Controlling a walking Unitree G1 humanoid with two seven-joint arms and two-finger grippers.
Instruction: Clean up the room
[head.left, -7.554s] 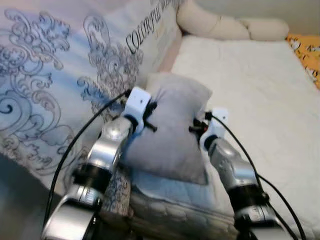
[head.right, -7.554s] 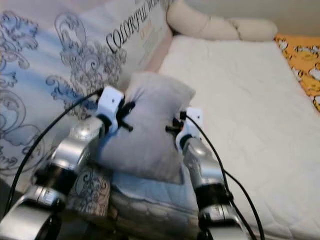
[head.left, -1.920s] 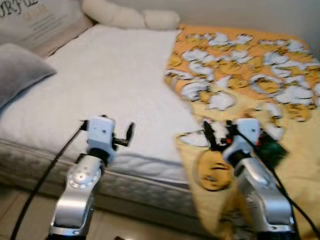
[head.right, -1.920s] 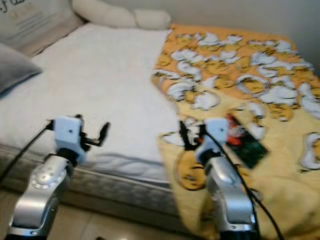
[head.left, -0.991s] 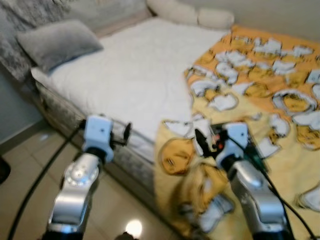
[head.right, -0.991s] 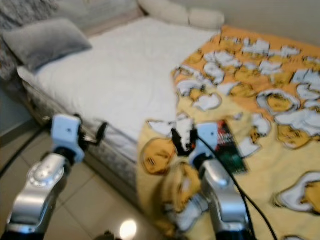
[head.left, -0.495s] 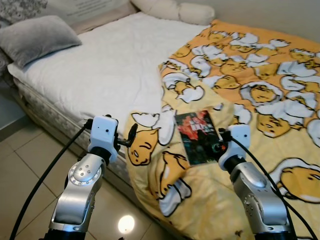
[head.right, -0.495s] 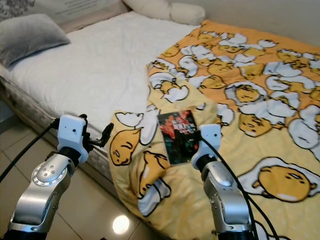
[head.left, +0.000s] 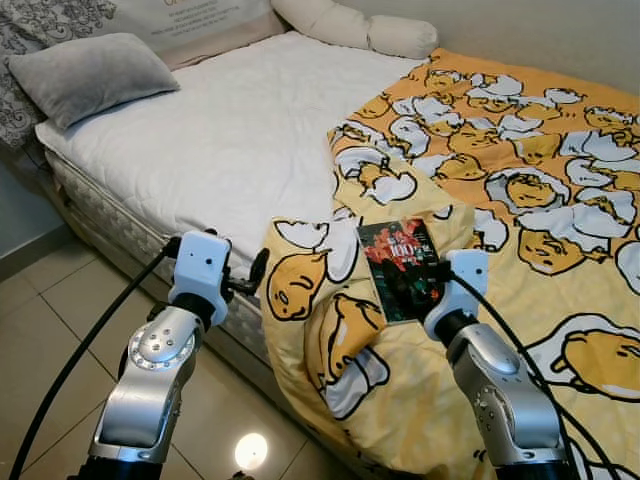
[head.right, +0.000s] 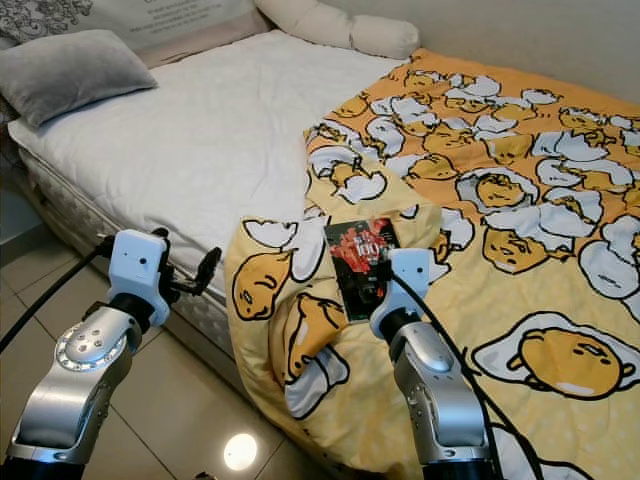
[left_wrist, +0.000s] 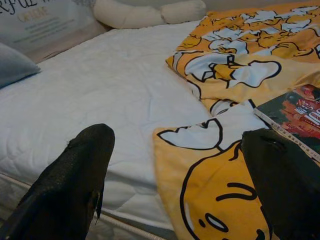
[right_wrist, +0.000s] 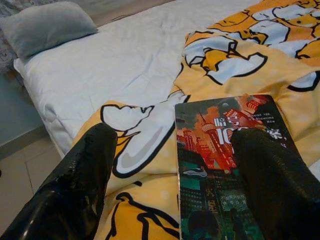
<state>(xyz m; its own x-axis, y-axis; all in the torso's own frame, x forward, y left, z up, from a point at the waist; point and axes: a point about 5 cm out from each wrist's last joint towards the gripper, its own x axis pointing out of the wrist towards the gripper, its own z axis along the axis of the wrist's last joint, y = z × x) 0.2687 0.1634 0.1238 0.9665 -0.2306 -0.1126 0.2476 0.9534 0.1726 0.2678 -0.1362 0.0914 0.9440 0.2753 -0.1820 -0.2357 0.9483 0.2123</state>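
Note:
A dark book (head.left: 400, 256) with a red city cover lies flat on the rumpled yellow egg-print blanket (head.left: 520, 150), near the bed's edge. My right gripper (right_wrist: 175, 135) hovers open just in front of the book (right_wrist: 225, 165), its fingers apart on either side of the near corner, not touching. My left gripper (head.left: 258, 272) is open and empty at the mattress edge, left of the blanket's hanging fold (left_wrist: 220, 200). A grey pillow (head.left: 95, 75) rests at the far left end of the white mattress (head.left: 230, 130).
A long cream bolster (head.left: 360, 28) lies along the far side of the bed. A patterned headboard cushion (head.left: 40, 25) stands behind the grey pillow. Tiled floor (head.left: 50, 330) runs along the bed's near side, where the blanket hangs down.
Earlier both grippers pressed the grey pillow; it now lies on the bed and both are empty. The view has swung to the blanket, and my right gripper has come up to the book.

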